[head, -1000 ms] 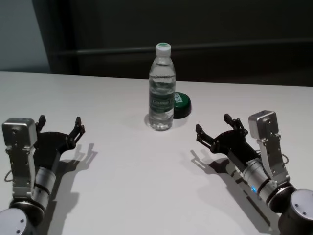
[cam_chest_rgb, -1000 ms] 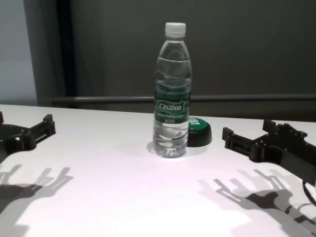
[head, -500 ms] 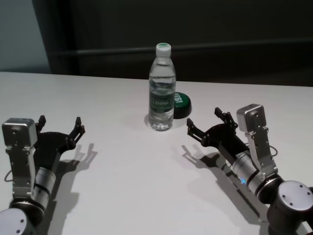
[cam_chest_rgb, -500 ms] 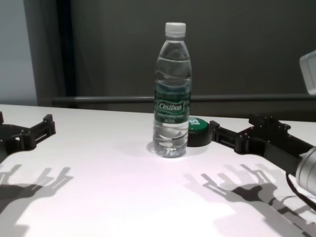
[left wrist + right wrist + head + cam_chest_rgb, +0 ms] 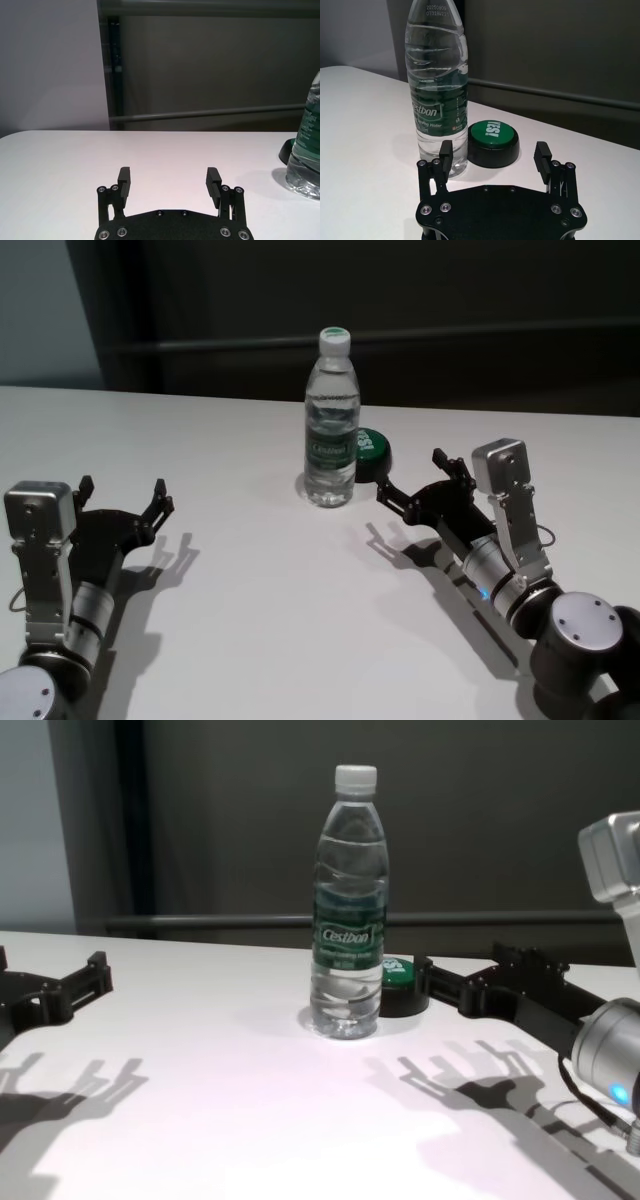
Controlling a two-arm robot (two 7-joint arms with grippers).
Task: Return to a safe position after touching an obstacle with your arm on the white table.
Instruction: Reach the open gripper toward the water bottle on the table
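The obstacle, a tall clear water bottle (image 5: 331, 420) with a white cap and green label, stands upright on the white table (image 5: 290, 630) at centre back. My right gripper (image 5: 412, 475) hovers low over the table just right of the bottle, open and empty, not touching it. In the right wrist view the bottle (image 5: 439, 95) rises just beyond one finger of the right gripper (image 5: 494, 148). My left gripper (image 5: 123, 488) rests open and empty at the near left, far from the bottle (image 5: 306, 145).
A low black button with a green top (image 5: 373, 455) sits right behind the bottle, straight ahead of the right gripper's open fingers (image 5: 541, 152). A dark wall and rail run behind the table's far edge.
My right arm has moved forward and to the left, bringing its open gripper close to the bottle and the button. The bottle and the left arm have not moved.
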